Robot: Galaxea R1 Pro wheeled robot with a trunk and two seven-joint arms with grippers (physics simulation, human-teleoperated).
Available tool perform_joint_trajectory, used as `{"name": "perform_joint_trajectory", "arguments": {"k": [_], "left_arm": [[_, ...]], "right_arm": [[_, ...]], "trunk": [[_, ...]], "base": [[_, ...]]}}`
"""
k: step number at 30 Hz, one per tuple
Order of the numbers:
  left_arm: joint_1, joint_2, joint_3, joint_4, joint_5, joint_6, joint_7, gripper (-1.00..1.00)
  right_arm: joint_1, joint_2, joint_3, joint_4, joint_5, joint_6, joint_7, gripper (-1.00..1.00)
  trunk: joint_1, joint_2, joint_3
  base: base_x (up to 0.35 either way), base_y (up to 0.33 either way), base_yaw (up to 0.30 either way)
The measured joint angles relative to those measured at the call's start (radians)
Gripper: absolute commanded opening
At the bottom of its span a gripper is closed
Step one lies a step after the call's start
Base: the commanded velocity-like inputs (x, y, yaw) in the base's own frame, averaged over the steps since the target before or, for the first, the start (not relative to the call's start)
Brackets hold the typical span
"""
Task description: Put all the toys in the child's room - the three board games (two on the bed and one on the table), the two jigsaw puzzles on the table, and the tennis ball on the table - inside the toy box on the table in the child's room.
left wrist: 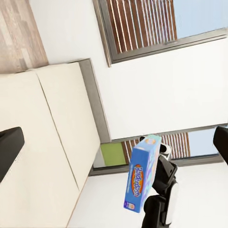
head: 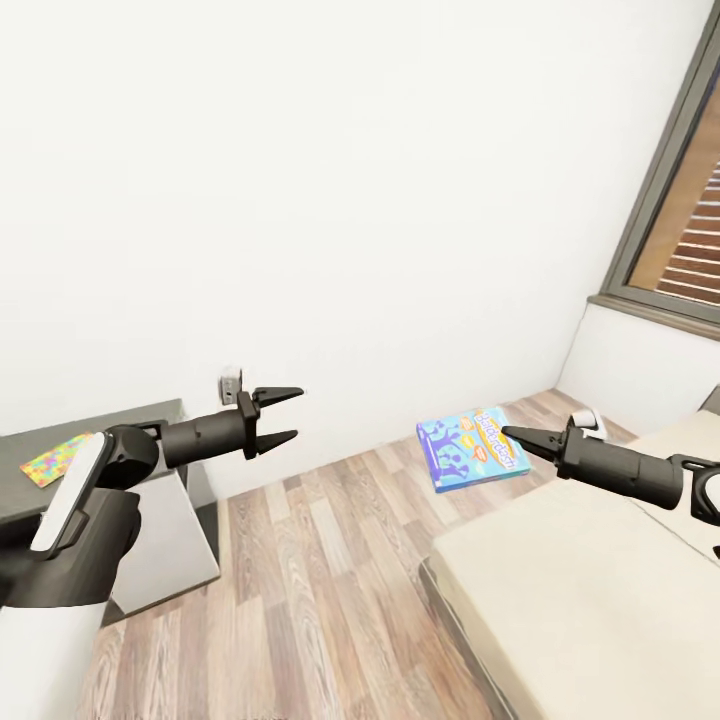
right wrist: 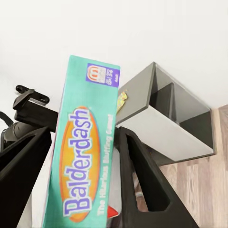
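The right gripper (head: 520,436) is holding the blue Balderdash board game (head: 471,447) in the air above the wooden floor (head: 310,570), just off the corner of the bed (head: 590,590), and the right wrist view is showing its two dark fingers (right wrist: 142,180) clamped on either face of the box's narrow edge. Judging by this, the step in hand is carrying the game over to the toy box, so the sound way to do it is keeping the clench firm while the base is turning, holding the flat box level enough that it is not swinging or slipping out edgewise, and keeping it clear of the mattress corner and of the other arm. The right arm is reaching out nearly horizontal from the right of the head view, its wrist over the bed's edge and its fingers pointing towards the middle of the room. The left gripper (head: 282,415) is standing released and empty, its fingers spread wide, with the left arm stretched forward at about the same height and pointing towards the white wall (head: 350,200). Beside the left forearm, a jigsaw puzzle (head: 57,459) with a many-coloured piece pattern is lying flat on a dark grey-topped cabinet (head: 110,425). The window (head: 690,220) is showing at the far right.
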Motion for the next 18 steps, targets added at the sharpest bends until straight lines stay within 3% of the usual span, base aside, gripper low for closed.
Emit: {"name": "perform_joint_trajectory", "arguments": {"k": [8, 18], "left_arm": [[0.000, 0.002, 0.000, 0.001, -0.002, 0.000, 0.003, 1.00], [0.000, 0.003, 0.000, 0.002, -0.031, 0.000, 0.000, 1.00]], "right_arm": [[0.000, 0.000, 0.000, 0.000, 0.000, 0.000, 0.000, -1.00], [-0.001, 0.000, -0.001, 0.000, 0.000, 0.000, 0.001, -1.00]], "trunk": [[0.000, 0.000, 0.003], [0.000, 0.000, 0.007]], "base": [[0.000, 0.005, 0.284], [0.000, 0.001, 0.285]]}}
